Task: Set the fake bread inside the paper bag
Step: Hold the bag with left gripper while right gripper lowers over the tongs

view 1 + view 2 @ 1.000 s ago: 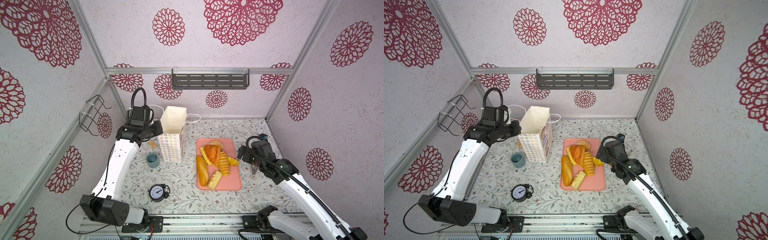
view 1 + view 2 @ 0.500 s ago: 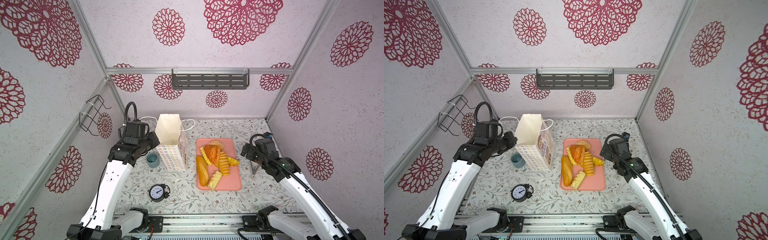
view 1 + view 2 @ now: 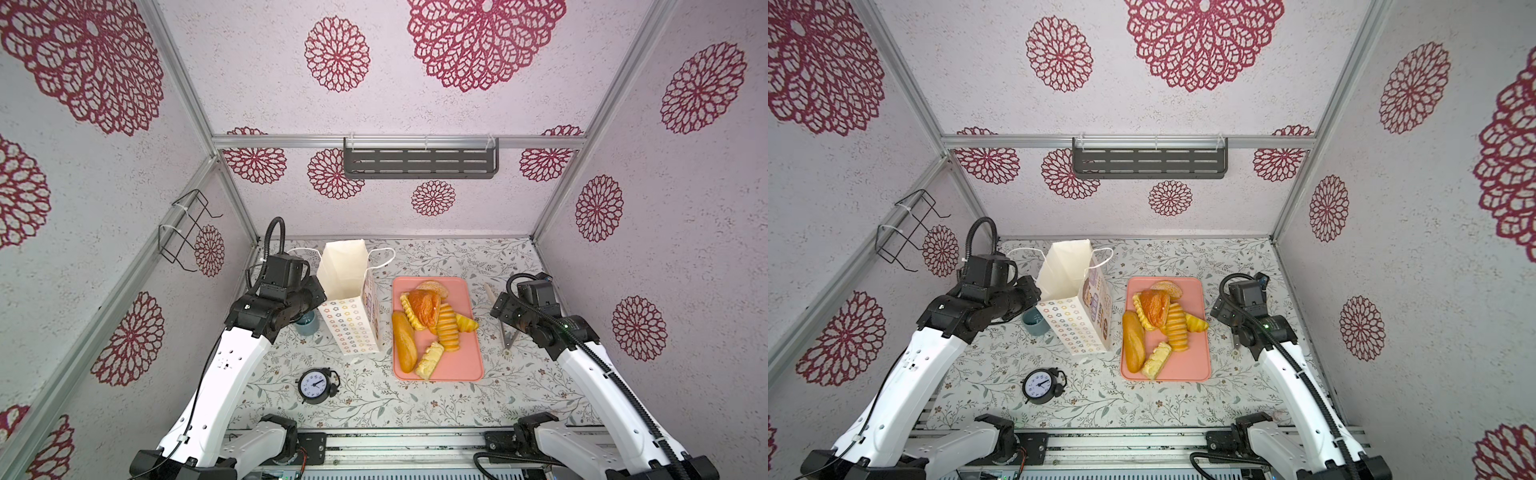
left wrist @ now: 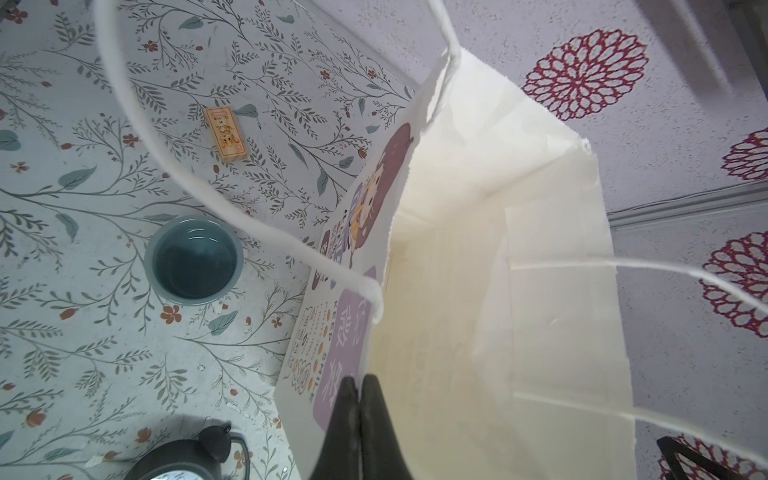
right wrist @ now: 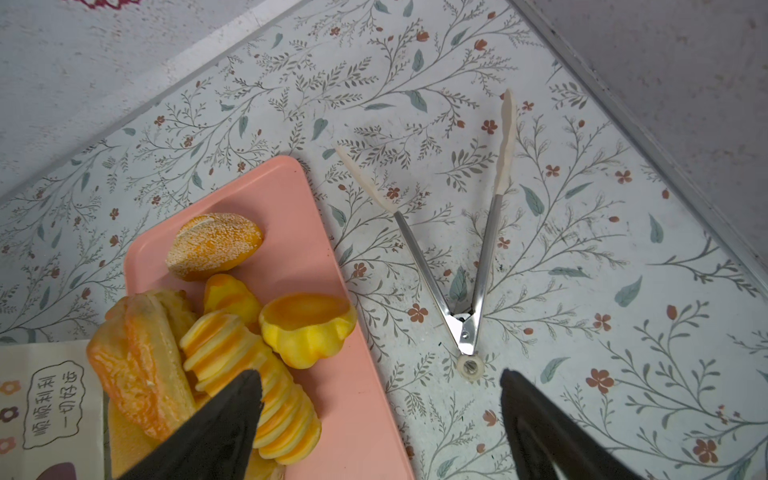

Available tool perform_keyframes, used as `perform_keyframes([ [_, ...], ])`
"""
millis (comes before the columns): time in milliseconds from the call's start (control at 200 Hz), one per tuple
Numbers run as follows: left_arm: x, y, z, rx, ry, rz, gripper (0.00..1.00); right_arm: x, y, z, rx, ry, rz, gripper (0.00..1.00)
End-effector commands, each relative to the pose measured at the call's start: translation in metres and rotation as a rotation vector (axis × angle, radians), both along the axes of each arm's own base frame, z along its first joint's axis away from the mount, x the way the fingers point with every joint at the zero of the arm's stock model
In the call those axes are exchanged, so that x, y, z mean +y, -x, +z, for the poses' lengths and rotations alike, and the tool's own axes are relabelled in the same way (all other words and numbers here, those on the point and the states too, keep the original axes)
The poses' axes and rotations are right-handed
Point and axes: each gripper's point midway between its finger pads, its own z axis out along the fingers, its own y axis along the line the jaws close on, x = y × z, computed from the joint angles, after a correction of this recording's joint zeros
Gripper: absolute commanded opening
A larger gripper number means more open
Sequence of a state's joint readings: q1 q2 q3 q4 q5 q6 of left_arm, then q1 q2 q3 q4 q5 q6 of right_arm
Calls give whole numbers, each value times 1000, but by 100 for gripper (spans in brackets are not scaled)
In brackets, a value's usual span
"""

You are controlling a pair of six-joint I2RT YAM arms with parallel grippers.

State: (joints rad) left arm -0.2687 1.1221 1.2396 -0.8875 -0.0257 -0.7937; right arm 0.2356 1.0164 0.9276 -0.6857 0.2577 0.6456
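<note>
Left gripper: fingers pressed together, pinching the rim of the paper bag. One finger is inside the mouth, the other outside on the printed face.

Change from a second ago: the bag has travelled with the fingers, away from the back wall and toward the front. It now stands just beside the pink tray. I cannot tell whether its base rests on the table.

The teal cup was in plain sight beside the bag. In both top views it is now half hidden under the left wrist.

Right gripper: fingers spread wide, nothing between them, moved a little to the right and lower. One finger hangs over the ridged roll, the other over table near the ring end of the tongs.

Fake bread: all on the tray, pile unchanged, between the two grippers.
</note>
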Motion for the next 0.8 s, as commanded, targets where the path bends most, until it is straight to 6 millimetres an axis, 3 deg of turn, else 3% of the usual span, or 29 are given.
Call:
perform_keyframes([
  [0,2,2,9,-26,-18,5,5,-3,1,-9,33,4,3,92],
  [180,-2,1,2,-7,-18,-21,22,-7,-1,-20,57,-5,-16,93],
  [360,-1,1,5,-19,-23,-19,49,-17,-1,-33,94,1,-43,93],
  [640,12,5,44,-140,-66,3,67,-33,3,-50,125,5,-87,93],
  [675,14,5,50,-164,-76,9,82,-35,3,-52,127,6,-90,93],
  [796,20,7,68,-241,-96,21,93,-39,3,-57,136,20,-83,94],
])
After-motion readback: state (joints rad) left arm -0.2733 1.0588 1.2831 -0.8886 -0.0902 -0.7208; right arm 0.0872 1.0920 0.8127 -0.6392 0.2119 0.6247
